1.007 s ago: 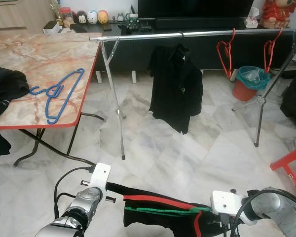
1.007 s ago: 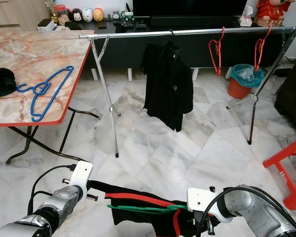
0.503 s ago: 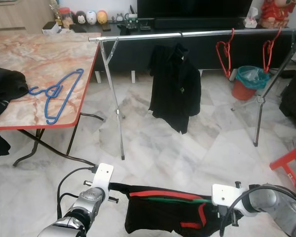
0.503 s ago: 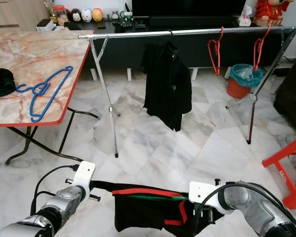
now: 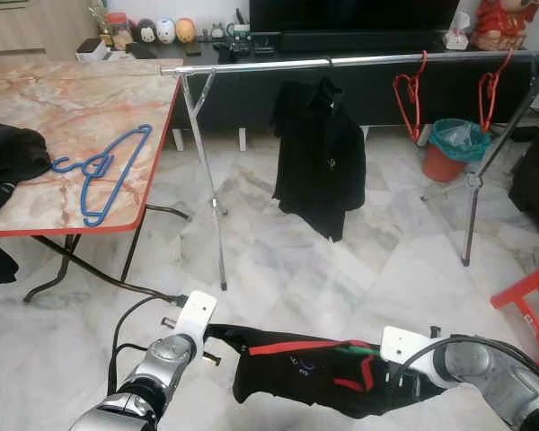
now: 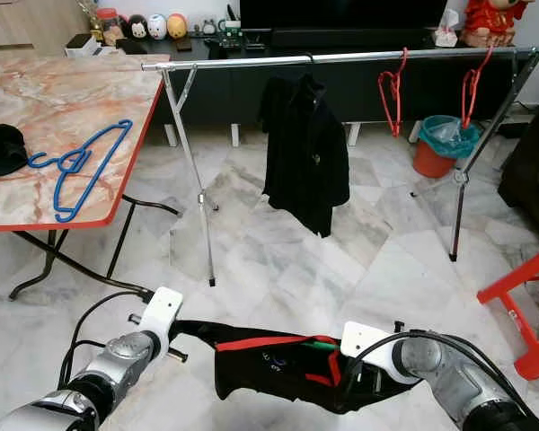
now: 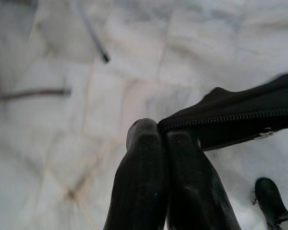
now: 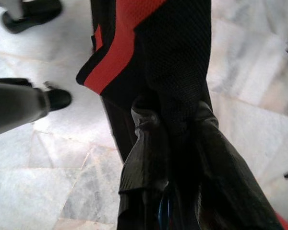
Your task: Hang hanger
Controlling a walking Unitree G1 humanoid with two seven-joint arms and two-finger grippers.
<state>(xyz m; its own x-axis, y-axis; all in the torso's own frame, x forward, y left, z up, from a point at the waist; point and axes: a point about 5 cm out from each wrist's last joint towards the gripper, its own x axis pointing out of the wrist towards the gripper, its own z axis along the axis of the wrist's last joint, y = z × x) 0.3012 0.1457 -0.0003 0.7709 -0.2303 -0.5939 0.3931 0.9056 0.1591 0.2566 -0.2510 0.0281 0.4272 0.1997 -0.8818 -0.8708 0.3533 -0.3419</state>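
Two tools hold one black garment (image 5: 310,373) with red stripes stretched between them, low over the marble floor (image 5: 341,269). Left tool (image 7: 161,139) is clenched on a zippered edge of the garment; right tool (image 8: 170,129) is clamped on bunched black mesh fabric at the other end. A thin green hanger (image 6: 319,343) peeks out along the garment's top edge near the right tool. Ahead stands a silver clothes rack (image 5: 341,63) with a black shirt (image 5: 322,157) hanging mid-rail and two red hangers (image 5: 411,94) hooked toward its right end. Left of the rack, a marble-top table (image 5: 63,108) with a red rim carries a blue hanger (image 5: 103,171) and dark clothing (image 5: 4,162) at its near left edge. A teal-lined red bin (image 5: 451,148) sits behind the rack.
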